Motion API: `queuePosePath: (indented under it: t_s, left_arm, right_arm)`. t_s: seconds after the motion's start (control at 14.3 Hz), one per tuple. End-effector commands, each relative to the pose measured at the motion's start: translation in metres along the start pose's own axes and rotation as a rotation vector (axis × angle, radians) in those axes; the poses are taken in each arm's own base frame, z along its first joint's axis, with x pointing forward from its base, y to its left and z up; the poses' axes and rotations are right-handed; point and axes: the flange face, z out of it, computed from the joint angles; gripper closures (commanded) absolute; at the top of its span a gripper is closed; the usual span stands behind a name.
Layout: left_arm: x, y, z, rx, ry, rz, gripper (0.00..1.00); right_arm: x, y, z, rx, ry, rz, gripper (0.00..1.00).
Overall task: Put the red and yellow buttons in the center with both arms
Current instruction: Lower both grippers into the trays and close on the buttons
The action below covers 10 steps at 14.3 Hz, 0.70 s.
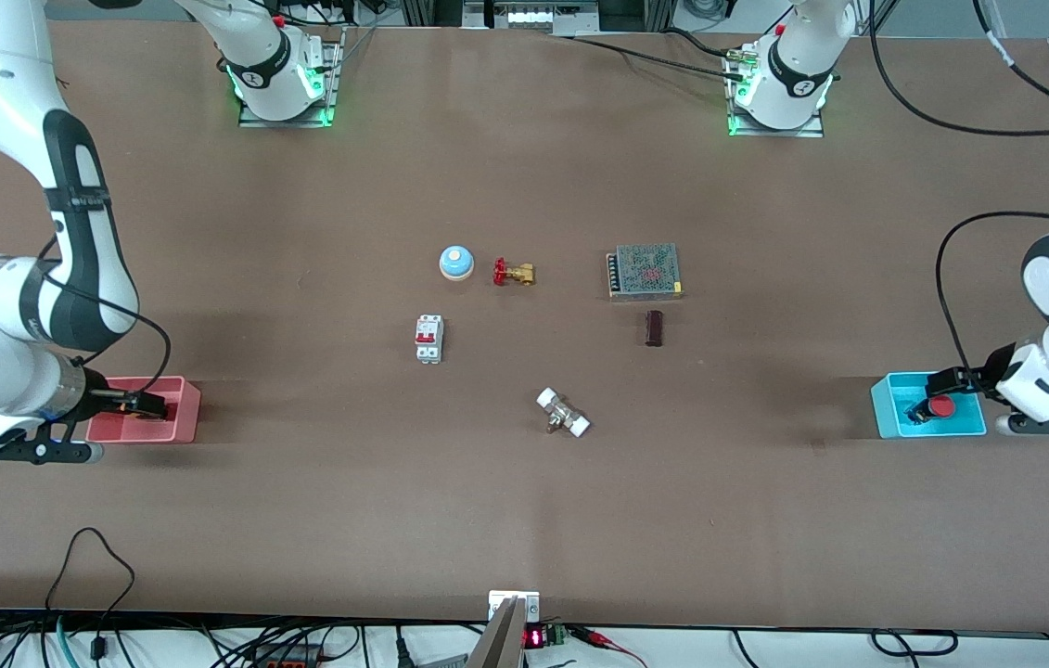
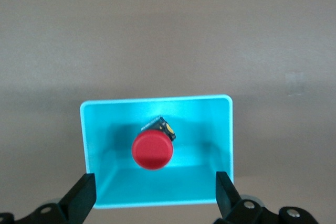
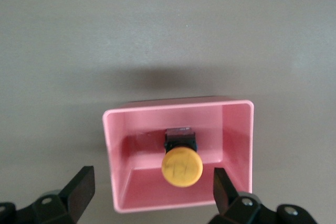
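The red button stands in a blue bin at the left arm's end of the table; it also shows in the front view. My left gripper is open over that bin, its fingers on either side of the button and clear of it. The yellow button stands in a pink bin at the right arm's end. My right gripper is open over that bin and empty. The bare brown center lies between them.
Round the center lie a blue dome bell, a brass valve with a red handle, a white circuit breaker, a mesh-covered metal box, a dark cylinder and a white-ended fitting.
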Motion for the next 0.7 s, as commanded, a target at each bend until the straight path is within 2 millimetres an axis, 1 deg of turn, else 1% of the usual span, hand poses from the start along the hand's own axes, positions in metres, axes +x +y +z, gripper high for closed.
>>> queuePosePath:
  t_s: [0.0,0.14,0.21,0.42,0.49,0.63]
  left_arm:
    - [0.011,-0.006,0.016,0.016,0.016,0.017,0.0]
    - [0.012,-0.005,0.026,0.016,0.015,0.021,0.0]
    - [0.011,-0.005,0.031,0.015,0.007,0.022,0.0]
    - [0.009,-0.009,0.04,0.033,-0.01,0.033,0.06]
    - [0.008,-0.009,0.041,0.039,-0.012,0.034,0.1]
    - [0.008,-0.009,0.042,0.039,-0.015,0.031,0.22]
  right_arm:
    - [0.005,0.002,0.012,-0.008,-0.009,-0.034,0.0]
    - [0.003,0.017,0.029,-0.005,-0.028,-0.022,0.0]
    - [0.003,0.017,0.031,-0.007,-0.025,-0.024,0.0]
    - [0.003,0.017,0.038,-0.012,-0.033,-0.051,0.0]
    - [0.003,0.017,0.038,-0.017,-0.034,-0.061,0.0]
    - [0.002,0.016,0.047,-0.017,-0.048,-0.062,0.0]
